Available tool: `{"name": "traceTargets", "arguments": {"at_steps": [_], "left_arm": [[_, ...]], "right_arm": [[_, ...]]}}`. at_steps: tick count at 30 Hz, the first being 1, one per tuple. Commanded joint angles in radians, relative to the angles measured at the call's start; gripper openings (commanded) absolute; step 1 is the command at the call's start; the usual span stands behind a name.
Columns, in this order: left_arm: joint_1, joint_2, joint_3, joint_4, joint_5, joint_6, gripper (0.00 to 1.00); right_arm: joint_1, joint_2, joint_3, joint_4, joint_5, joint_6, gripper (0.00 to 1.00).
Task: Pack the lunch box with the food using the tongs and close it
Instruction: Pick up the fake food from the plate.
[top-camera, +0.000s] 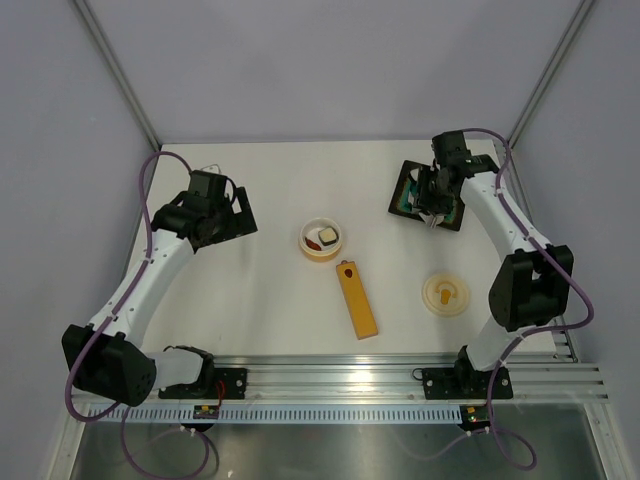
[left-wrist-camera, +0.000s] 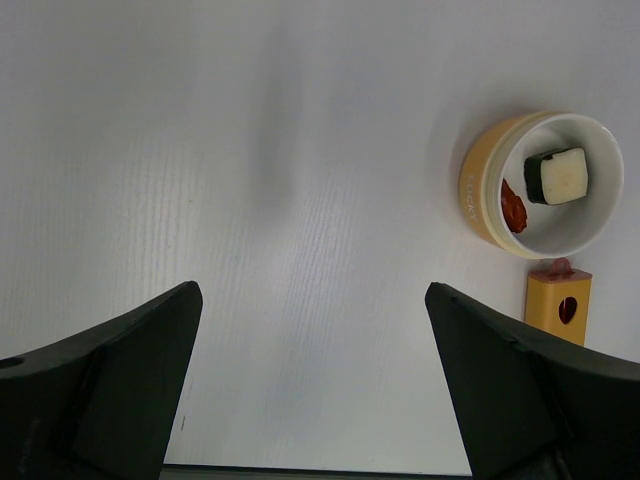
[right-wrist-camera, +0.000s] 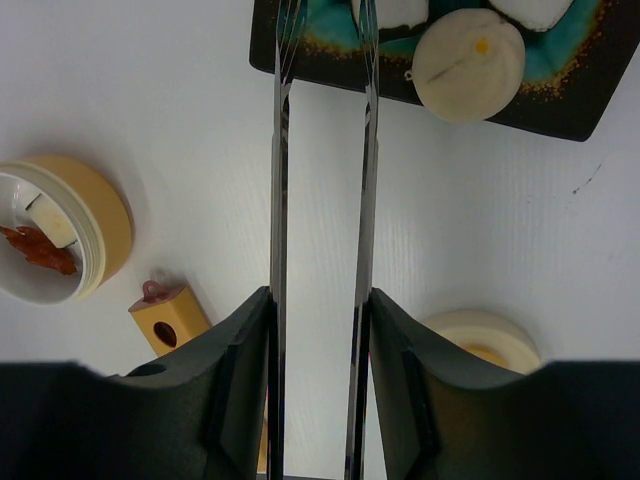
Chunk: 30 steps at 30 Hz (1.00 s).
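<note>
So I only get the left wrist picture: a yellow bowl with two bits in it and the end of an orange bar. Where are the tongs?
Observer: The right fingers clamp the tongs, whose tips reach over a black tray.
Visitor: Any food on it?
Observer: Yes, a cream oval and white pieces.
Visitor: And a cover?
Observer: The lid lies flat, off to the right of the bowl, apart from it.
</note>
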<state>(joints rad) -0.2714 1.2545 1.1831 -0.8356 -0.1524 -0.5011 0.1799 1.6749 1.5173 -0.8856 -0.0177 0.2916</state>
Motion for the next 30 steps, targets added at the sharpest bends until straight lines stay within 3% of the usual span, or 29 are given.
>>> {"name": "traceTargets", "arguments": {"at_steps": [1,9,30], "left_arm": [[0.008,0.006,-0.002,0.035,0.016,0.016,0.99],[0.008,0.010,0.000,0.030,0.014,0.018,0.99],[0.008,0.028,0.001,0.033,0.022,0.009,0.99]], "right_arm": [[-0.014,0.038,0.076,0.016,0.013,-0.032,0.48],[-0.017,0.101,0.132,-0.009,0.081,-0.063,0.56],[-0.023,0.174,0.119,-0.015,0.082,-0.100,0.59]]}}
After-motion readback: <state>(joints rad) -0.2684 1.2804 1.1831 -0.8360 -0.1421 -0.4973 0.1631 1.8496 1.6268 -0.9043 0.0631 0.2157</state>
